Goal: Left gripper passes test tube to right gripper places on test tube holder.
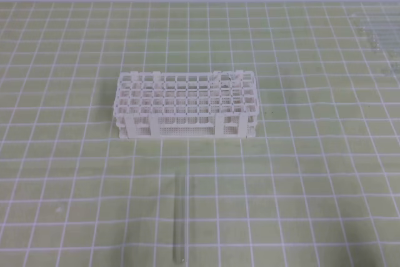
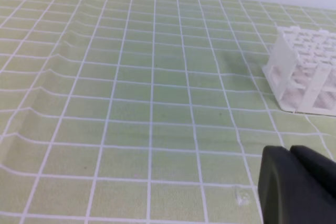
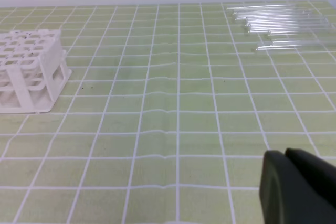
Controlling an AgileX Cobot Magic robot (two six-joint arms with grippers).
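Barely made out the test tube [image 1: 179, 217], nearly see-through, lying flat on the table [image 1: 312, 173] in front of the test tube holder [image 1: 185, 112], apart from it. Saw nothing clearly standing in the holder's holes. Found left hand [image 2: 290, 156] and right hand [image 3: 286, 158] pressed closed, empty, cut off at frame corners.

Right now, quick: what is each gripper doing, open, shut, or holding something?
Left gripper: shut, fingers together, holding nothing.
Right gripper: shut, fingers together, holding nothing.
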